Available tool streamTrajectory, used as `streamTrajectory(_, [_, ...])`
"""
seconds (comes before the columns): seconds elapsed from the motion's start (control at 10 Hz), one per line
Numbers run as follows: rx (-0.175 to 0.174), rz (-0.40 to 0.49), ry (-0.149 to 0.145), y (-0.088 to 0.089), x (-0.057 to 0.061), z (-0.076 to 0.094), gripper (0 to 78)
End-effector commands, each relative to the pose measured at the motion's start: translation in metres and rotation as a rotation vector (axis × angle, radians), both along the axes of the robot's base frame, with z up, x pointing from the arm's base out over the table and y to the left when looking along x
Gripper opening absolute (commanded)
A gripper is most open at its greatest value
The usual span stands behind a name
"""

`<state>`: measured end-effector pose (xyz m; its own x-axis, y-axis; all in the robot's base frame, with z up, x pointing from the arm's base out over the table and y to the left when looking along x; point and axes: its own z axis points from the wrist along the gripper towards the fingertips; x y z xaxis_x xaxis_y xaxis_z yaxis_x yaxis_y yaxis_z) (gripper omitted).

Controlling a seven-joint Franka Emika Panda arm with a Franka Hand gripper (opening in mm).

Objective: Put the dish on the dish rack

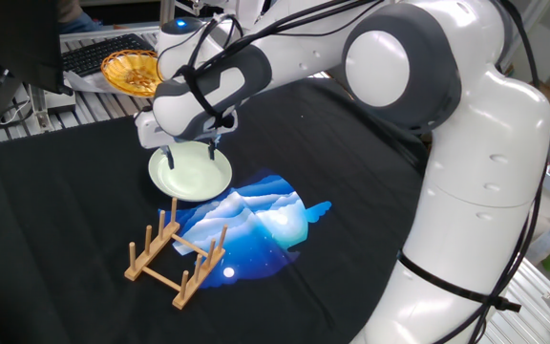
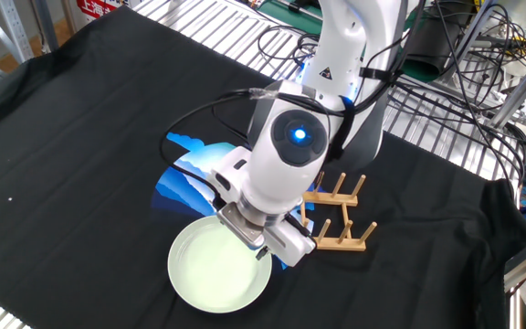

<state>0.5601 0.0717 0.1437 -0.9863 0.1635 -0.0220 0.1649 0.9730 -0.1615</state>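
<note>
The arm reaches down, its gripper [image 1: 192,150] pointing downward, fingers apart.

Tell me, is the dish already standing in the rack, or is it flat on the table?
Flat on the table. The dish lies level on the black cloth, apart from the dish rack, whose pegs hold nothing.

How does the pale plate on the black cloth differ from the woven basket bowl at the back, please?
The plate is smooth, plain pale green and shallow; the basket bowl is woven, yellow-orange and deeper. The plate lies flat on the black cloth under the end effector; the basket bowl sits off the cloth on the metal slats, away from the end effector. Both are round and open upward.
</note>
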Motion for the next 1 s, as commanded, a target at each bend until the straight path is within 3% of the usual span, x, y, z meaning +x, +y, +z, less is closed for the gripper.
streamTrajectory(0.1, [-0.004,0.066,-0.035,0.0,0.001,0.001,77.4])
streamTrajectory(0.2, [-0.005,0.077,-0.033,0.0,0.001,0.001,77.4])
streamTrajectory(0.5, [-0.001,0.188,0.011,0.0,0.001,0.001,77.4])
streamTrajectory(0.7, [-0.012,0.18,0.014,0.0,0.001,0.001,77.4])
streamTrajectory(0.8, [-0.029,0.151,0.023,0.004,0.0,0.003,77.4])
streamTrajectory(1.0, [-0.029,0.123,0.034,0.02,-0.004,0.004,77.4])
